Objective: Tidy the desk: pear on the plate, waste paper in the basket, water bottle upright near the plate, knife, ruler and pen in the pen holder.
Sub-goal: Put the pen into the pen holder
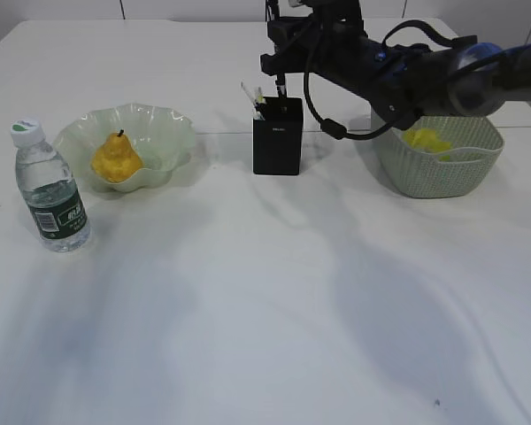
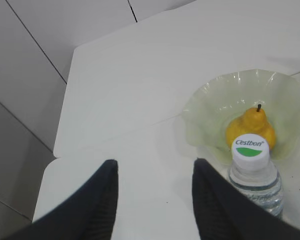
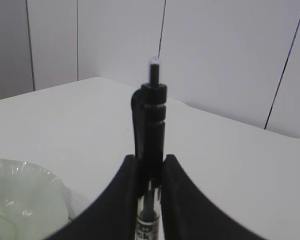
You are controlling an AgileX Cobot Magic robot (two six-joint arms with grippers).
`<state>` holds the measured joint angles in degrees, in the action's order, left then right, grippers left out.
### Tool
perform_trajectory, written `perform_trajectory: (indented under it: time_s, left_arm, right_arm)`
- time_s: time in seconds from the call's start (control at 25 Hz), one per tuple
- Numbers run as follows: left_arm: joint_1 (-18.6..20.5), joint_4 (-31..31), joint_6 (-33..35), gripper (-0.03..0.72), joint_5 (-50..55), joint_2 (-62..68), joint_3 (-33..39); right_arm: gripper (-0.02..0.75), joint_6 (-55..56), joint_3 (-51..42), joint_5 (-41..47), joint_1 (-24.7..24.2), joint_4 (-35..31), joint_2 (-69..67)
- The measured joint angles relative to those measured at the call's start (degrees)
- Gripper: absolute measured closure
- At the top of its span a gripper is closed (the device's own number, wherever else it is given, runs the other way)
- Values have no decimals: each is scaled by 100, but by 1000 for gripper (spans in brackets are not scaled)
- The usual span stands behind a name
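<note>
Three containers | plate (image 1: 164, 133): pear (image 1: 116, 159) | basket (image 1: 442, 173): waste paper (image 1: 427, 140) | right pincer (image 3: 150, 167) grips pen (image 3: 151, 120) | left pincer (image 2: 154, 197) open

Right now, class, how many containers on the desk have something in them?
3: the plate at left holds the pear, the pen holder mid-desk holds stationery, the basket at right holds paper.

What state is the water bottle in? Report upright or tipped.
Upright. The water bottle stands on its base on the desk, cap on top, just left of the plate; the left wrist view shows its cap from above.
</note>
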<state>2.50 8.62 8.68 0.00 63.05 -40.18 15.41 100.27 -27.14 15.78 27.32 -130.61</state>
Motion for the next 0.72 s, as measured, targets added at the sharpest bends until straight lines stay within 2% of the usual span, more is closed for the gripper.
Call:
perform_trajectory:
  time_s: [0.72]
  left_arm:
    - [0,0,0,347,0,0,0]
  right_arm:
    - [658,-421,170,-213,-117,-73,-455]
